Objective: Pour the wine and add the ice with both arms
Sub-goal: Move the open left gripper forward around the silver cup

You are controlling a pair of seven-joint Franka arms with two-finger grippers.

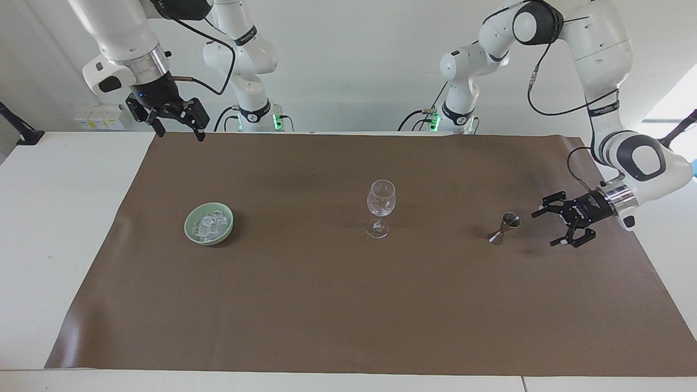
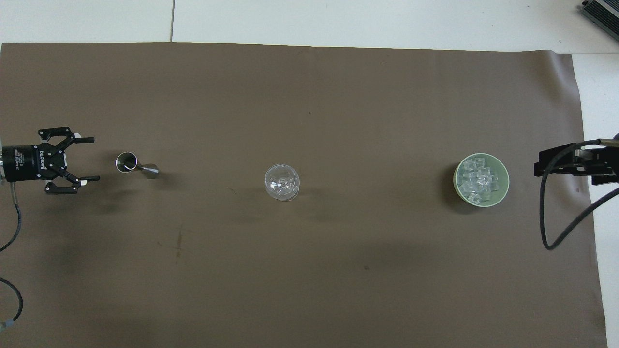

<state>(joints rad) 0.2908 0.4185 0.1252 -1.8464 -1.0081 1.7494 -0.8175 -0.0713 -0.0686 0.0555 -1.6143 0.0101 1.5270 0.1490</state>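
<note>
Left hand (image 2: 89, 159), fingers spread wide and grasping nothing, is turned sideways low over the brown mat (image 2: 309, 270) near the worktop (image 2: 387, 19) edge at the left arm's end. Its open gap faces the steel jigger (image 2: 137, 165), which stands upright just beside it and untouched; a clear gap between fingertips and jigger shows in the facing view (image 1: 546, 225).

Wine glass (image 2: 282, 182) stands upright at mid-mat, well apart from the jigger. Whether it holds anything I cannot tell.

Green bowl (image 2: 481, 180) sits toward the right arm's end, with the ice (image 2: 478, 181) heaped inside it.

Right hand (image 1: 177, 129) waits raised over the mat at the right arm's end, well apart from the bowl. Its fingers look parted, with nothing between them.

Judgement: step in hand is the left arm's approach to the jigger, so the pour has not begun. Next move calls for a level advance until the jigger's narrow waist lies between the fingers, then a gentle close. The jigger is light and narrow-footed, so a nudge from one fingertip could tip it.
</note>
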